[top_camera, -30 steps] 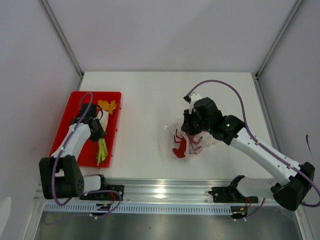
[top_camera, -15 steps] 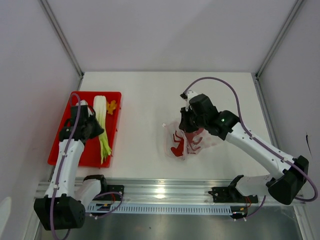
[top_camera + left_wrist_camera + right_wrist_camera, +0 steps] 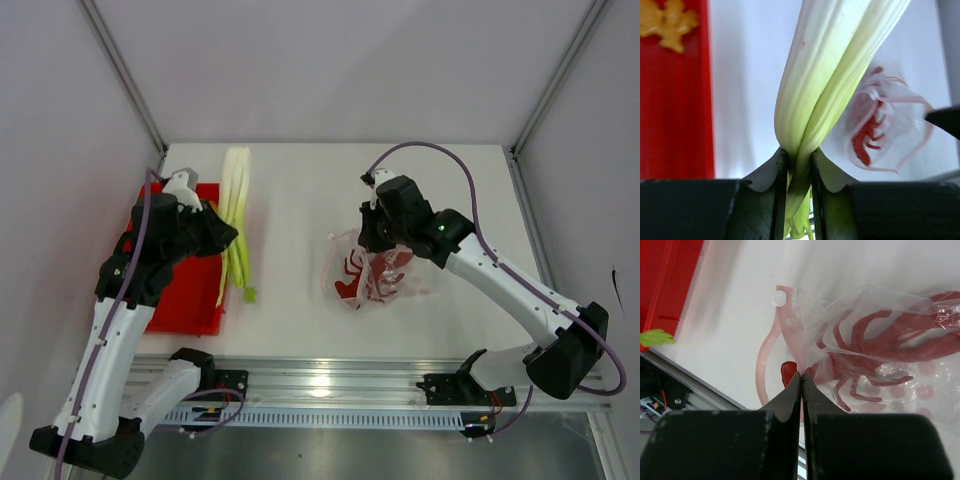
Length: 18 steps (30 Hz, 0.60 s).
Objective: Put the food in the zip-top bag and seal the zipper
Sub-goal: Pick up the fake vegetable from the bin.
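Note:
My left gripper [image 3: 222, 232] [image 3: 799, 156] is shut on the light green stalks [image 3: 236, 200] [image 3: 832, 75] and holds them above the table, to the right of the red tray [image 3: 185, 310]. My right gripper [image 3: 370, 235] [image 3: 801, 377] is shut on the mouth edge of the clear zip-top bag [image 3: 385, 275] [image 3: 900, 370], lifting that edge. The red crab [image 3: 360, 280] [image 3: 880, 347] lies inside the bag. The pink-red zipper [image 3: 765, 365] curves open, its white slider tab [image 3: 778, 299] at the top. A yellow-orange piece [image 3: 667, 22] lies in the tray.
The red tray [image 3: 670, 100] sits at the table's left edge, partly hidden by my left arm. A metal rail [image 3: 320, 385] runs along the near edge. Grey walls stand on the left, right and back.
My left gripper has lifted the green stalks out of the tray and moved up and to the right. My right gripper has raised the bag's mouth edge slightly.

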Each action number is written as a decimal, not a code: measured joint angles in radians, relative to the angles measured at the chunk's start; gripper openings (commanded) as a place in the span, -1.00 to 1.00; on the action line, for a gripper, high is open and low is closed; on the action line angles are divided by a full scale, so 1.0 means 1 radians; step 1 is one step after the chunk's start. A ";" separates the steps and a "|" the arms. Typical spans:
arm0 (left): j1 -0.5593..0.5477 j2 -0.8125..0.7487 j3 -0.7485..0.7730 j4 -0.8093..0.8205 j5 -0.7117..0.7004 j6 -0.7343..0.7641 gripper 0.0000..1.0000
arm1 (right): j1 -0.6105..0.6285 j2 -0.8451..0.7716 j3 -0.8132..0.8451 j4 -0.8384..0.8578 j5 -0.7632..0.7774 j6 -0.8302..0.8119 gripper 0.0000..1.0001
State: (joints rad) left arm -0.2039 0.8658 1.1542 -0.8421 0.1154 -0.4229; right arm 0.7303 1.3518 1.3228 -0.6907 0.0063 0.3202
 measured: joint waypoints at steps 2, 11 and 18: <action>-0.035 -0.004 0.018 0.003 0.040 -0.015 -0.99 | -0.002 0.000 0.002 0.000 0.011 -0.001 -1.00; -0.298 0.031 -0.073 -0.015 0.249 -0.084 -0.99 | -0.002 -0.006 -0.019 0.014 0.085 -0.025 -1.00; -0.433 0.079 -0.148 -0.014 0.336 -0.124 -0.99 | -0.006 -0.028 -0.053 0.020 0.108 -0.031 -1.00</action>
State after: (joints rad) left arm -0.6365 0.9447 1.0058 -0.8562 0.4515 -0.5468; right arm 0.7242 1.3235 1.2697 -0.6704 0.1143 0.2897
